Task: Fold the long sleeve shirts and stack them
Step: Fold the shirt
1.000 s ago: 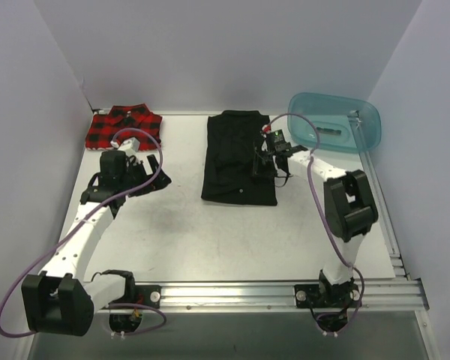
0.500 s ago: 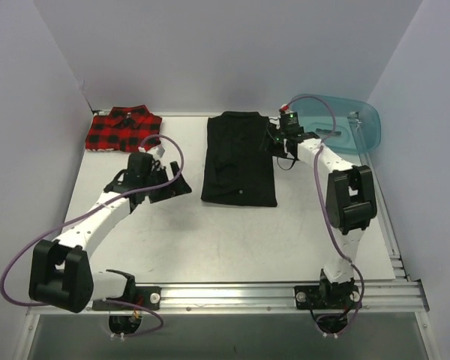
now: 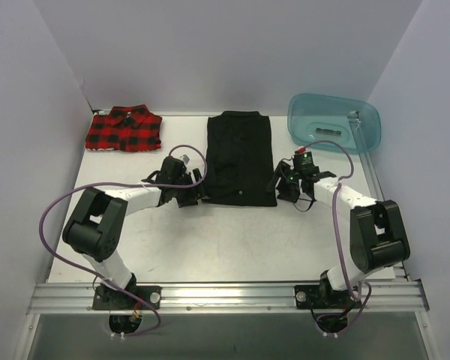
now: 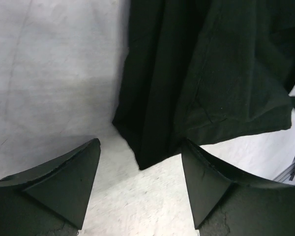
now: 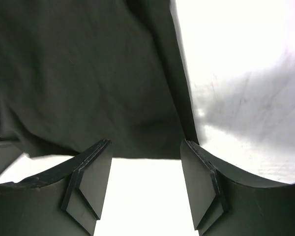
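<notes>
The black shirt (image 3: 240, 156) lies folded lengthwise in the middle of the table, collar at the far end. My left gripper (image 3: 193, 191) is open at its near left corner; in the left wrist view the shirt's corner (image 4: 147, 157) lies just ahead of the gap between the fingers, nothing held. My right gripper (image 3: 283, 184) is open at the near right corner; in the right wrist view the shirt's hem (image 5: 137, 132) lies just ahead of the jaws. The red-and-black plaid shirt (image 3: 124, 129) lies folded at the far left.
A translucent teal tub (image 3: 334, 121) stands at the far right corner. Grey walls close the table on the left, back and right. An aluminium rail (image 3: 225, 294) runs along the near edge.
Both arms have swung toward the black shirt's near end: the left gripper moved right to its near left corner, the right gripper came down from the shirt's far right edge to its near right corner.
</notes>
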`<state>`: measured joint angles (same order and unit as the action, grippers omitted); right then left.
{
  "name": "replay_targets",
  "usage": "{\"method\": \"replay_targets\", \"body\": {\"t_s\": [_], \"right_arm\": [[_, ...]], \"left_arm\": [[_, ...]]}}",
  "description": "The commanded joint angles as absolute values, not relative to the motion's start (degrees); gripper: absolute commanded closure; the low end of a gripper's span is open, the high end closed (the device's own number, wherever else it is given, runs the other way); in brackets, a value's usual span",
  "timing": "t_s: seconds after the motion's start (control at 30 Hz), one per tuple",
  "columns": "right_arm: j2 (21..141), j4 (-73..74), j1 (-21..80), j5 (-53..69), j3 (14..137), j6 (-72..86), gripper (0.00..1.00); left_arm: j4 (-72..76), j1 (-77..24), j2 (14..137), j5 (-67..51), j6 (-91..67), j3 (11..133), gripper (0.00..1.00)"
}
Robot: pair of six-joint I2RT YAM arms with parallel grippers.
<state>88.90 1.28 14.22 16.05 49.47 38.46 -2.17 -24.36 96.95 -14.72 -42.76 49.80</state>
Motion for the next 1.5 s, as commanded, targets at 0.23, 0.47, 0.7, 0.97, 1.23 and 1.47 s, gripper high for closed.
{"method": "replay_targets", "body": {"t_s": [0.23,0.47,0.7,0.97,1.23,1.47], "right_arm": [[91.1,-10.1,12.9,19.2,42.7,45.9,0.43],[94.2,-9.3,12.9,17.8,40.4,45.2,0.56],[92.5,-1.8,15.4,22.2,39.7,39.0,0.93],[80.0,8.7,25.5,19.1,32.1,37.6,1.0],[65.8,17.4,31.3,12.9,34.8,34.2,0.65],[66.0,18.7,27.9,9.6,46.1,26.9,0.6]], "left_arm": [[5.4,-24.9,101.5,-14.7,-44.6,50.8,0.32],[6.8,-24.9,103.4,-16.4,-44.4,49.1,0.77],[0.2,-25.4,96.0,-16.0,-43.7,43.6,0.96],[-12.2,-31.2,74.4,-10.9,-47.3,28.3,0.92],[-21.3,-31.1,55.6,-7.7,-48.4,26.7,0.34],[-26.1,-25.4,55.4,-7.9,-41.8,38.2,0.17]]}}
